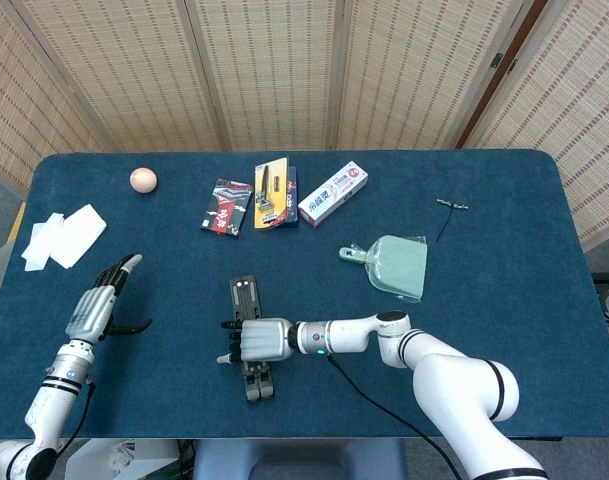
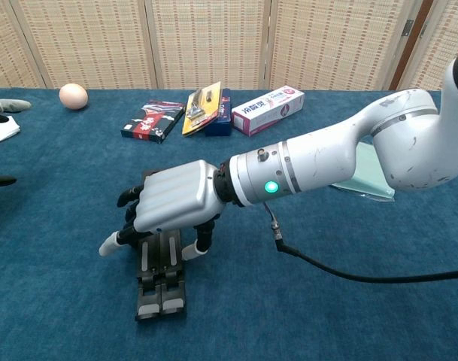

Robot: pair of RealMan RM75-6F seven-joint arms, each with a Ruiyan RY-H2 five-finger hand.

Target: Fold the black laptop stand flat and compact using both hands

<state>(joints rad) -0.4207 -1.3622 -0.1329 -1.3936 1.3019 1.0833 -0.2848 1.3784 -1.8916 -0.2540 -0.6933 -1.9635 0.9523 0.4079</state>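
Observation:
The black laptop stand [image 1: 248, 300] lies flat on the blue table, its two bars side by side and pressed together; its near ends [image 2: 159, 295] show in the chest view. My right hand [image 1: 254, 341] lies palm down across the stand's middle [image 2: 172, 205], fingers spread over the bars and touching them. Whether it clasps the bars is hidden under the palm. My left hand [image 1: 100, 306] hovers at the table's left side, far from the stand, fingers apart and holding nothing. Only its fingertips [image 2: 1, 104] show in the chest view.
At the back lie an egg [image 1: 143, 179], a red-black packet [image 1: 224, 206], a yellow packet [image 1: 269, 192] and a white box [image 1: 334, 192]. A green dustpan-like scoop [image 1: 394, 264] lies to the right, a small black tool [image 1: 450, 205] beyond it. White cloths [image 1: 62, 236] sit far left.

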